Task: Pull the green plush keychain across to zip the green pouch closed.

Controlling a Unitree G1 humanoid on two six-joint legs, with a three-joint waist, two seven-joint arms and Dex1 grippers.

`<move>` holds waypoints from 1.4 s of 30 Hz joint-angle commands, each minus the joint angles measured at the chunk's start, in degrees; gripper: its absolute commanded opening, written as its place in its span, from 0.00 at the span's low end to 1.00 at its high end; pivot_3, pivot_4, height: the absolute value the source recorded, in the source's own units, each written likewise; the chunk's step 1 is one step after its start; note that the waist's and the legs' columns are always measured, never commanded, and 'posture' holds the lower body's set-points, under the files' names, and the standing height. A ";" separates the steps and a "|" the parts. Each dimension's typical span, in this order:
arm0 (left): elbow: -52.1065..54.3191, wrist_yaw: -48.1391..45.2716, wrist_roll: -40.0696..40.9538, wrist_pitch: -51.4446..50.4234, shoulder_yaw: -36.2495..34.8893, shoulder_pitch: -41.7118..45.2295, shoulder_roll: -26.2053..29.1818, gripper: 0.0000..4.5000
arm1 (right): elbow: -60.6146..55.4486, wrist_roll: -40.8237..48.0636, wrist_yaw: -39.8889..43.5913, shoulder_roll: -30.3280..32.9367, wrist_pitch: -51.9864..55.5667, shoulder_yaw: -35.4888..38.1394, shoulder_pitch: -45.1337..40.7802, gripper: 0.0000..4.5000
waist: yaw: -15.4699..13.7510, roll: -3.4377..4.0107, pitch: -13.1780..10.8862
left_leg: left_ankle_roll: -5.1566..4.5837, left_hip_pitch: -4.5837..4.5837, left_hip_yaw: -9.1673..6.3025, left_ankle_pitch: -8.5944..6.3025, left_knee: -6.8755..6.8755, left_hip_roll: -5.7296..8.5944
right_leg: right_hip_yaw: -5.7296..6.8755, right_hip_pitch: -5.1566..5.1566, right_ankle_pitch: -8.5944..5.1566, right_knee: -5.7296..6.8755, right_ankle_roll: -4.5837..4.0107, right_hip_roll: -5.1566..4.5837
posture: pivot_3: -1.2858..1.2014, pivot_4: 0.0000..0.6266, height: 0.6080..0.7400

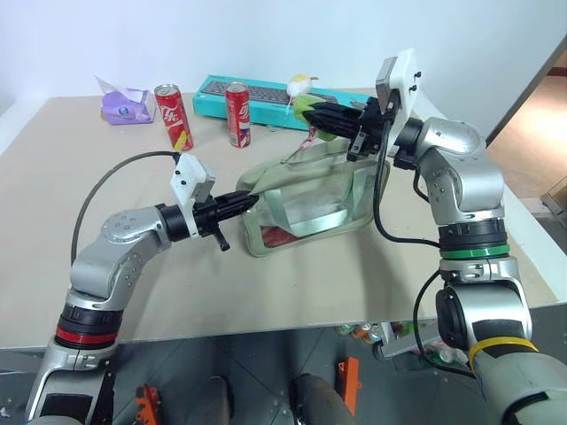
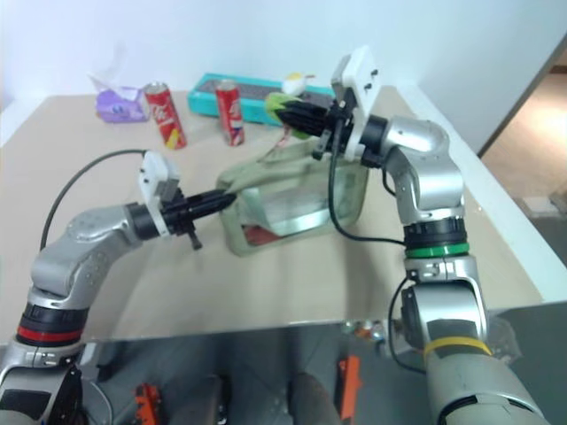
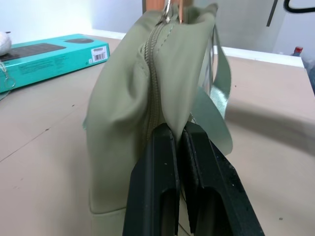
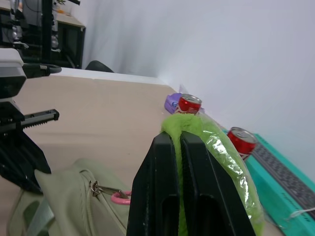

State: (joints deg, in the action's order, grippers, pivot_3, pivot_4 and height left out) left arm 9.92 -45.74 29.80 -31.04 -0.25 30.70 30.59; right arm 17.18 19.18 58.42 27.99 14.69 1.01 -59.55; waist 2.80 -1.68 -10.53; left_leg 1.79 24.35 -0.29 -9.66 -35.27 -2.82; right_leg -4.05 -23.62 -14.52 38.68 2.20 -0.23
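The pale green pouch (image 1: 306, 208) stands mid-table with its clear side panel facing me. My left gripper (image 1: 251, 200) is shut on the fabric at the pouch's near-left top end, right at the zipper line (image 3: 152, 73). My right gripper (image 1: 321, 115) is raised above the pouch's far-right end and is shut on the lime-green plush keychain (image 1: 306, 108). In the right wrist view the fuzzy keychain (image 4: 224, 157) bulges out beside the fingers. A pink ring (image 4: 119, 198) links it to the zipper pull on the pouch's top.
Two red cans (image 1: 174, 116) (image 1: 237, 114) stand behind the pouch, in front of a teal keyboard box (image 1: 266, 102). A purple tissue pack (image 1: 124, 106) lies at the back left. The table's front edge (image 1: 266, 323) runs below both arms.
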 commanded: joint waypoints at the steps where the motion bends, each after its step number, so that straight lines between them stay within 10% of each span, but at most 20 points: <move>1: -1.83 1.24 -0.86 -0.34 -2.06 1.17 0.95 0.00 | -1.30 1.36 -1.39 1.93 -1.73 3.96 -1.25 0.02 | -0.02 0.00 0.00 | 0.00 0.00 0.00 0.00 0.00 0.00 | 0.00 0.00 0.00 0.00 0.00 0.00 | 0.52 0.24 1.00; 27: -4.61 4.94 -6.26 9.99 -4.44 3.49 2.00 0.00 | 2.48 -0.45 -10.47 14.46 -6.11 14.39 11.48 0.02 | 0.05 0.01 -0.01 | -0.03 0.30 0.11 -0.01 0.02 0.01 | -0.11 -0.35 0.01 0.01 -0.01 0.00 | 0.52 0.24 1.00; 42: 1.31 13.54 -8.42 9.49 -3.86 -0.24 -5.29 0.00 | -9.26 -3.92 -30.67 5.30 0.25 12.76 28.38 0.02 | -0.09 0.01 -0.01 | -0.01 0.38 0.09 -0.01 -0.03 0.07 | -0.14 -0.37 0.04 0.02 0.08 -0.05 | 0.52 0.24 1.00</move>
State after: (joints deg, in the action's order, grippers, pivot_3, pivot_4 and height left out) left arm 8.12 -33.87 21.23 -21.75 -2.06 30.36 25.20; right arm 10.55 16.02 29.81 33.06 14.84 12.97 -31.35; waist 2.71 -1.68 -10.53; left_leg 1.78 24.71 -0.18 -9.67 -35.31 -2.76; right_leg -4.21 -23.98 -14.45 38.70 2.30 -0.29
